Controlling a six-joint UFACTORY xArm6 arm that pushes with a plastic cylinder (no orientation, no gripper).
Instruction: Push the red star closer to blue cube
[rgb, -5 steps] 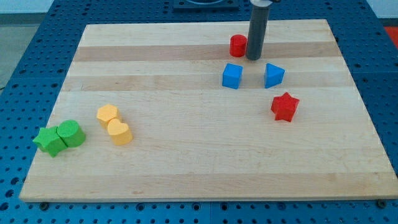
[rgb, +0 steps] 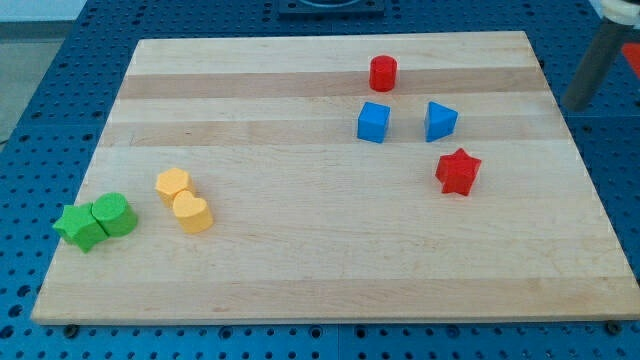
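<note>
The red star (rgb: 458, 171) lies on the wooden board (rgb: 300, 270), right of centre. The blue cube (rgb: 373, 122) sits up and to the left of it, well apart. A second blue block (rgb: 440, 120), wedge-like, lies level with the cube, just above the star. My tip (rgb: 577, 103) is blurred, at the view's right just past the board's right edge, far to the upper right of the star and touching no block.
A red cylinder (rgb: 382, 73) stands above the blue cube. Two yellow blocks (rgb: 173, 184) (rgb: 192, 213) touch at the left. A green star (rgb: 80, 227) and a green block (rgb: 115, 214) touch near the left edge.
My rod has swung from beside the red cylinder far to the right, off the board's right edge. No block has moved.
</note>
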